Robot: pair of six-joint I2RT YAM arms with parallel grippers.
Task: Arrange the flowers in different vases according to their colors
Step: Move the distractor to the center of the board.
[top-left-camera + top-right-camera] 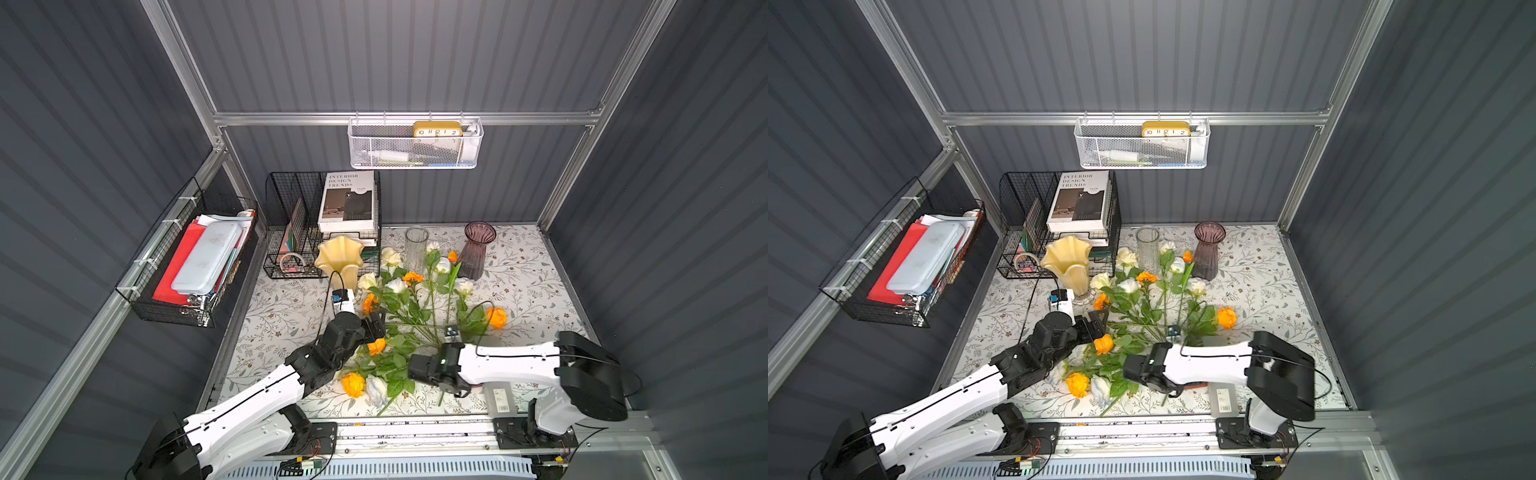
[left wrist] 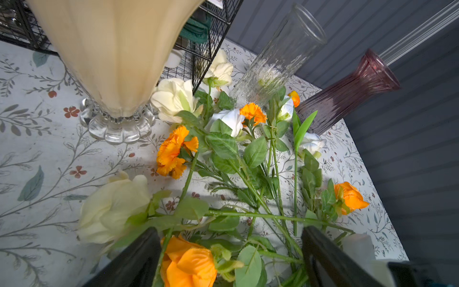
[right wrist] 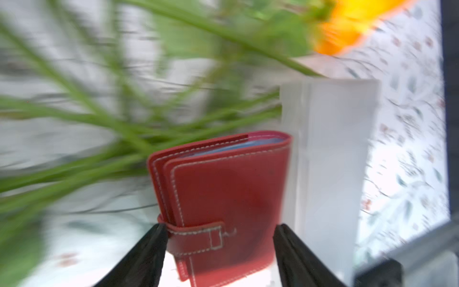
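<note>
Along the back edge of the counter [image 1: 532,291] stand a wire rack [image 1: 286,195] holding a book [image 1: 348,201], then the yellow vase [image 1: 338,259], clear vase [image 1: 416,247] and purple vase [image 1: 476,253]. The flowers [image 1: 409,316], orange, cream and white blooms on leafy green stems, lie tangled mid-counter, all outside the vases. My left tool [image 2: 229,233] gapes wide over an orange rose [image 2: 188,263]. My right tool [image 3: 219,227] straddles a red wallet [image 3: 223,184], but the blur hides whether it grips.

Mixed flowers [image 1: 411,316] lie heaped before 3 upright, empty vases [image 1: 416,249].
</note>
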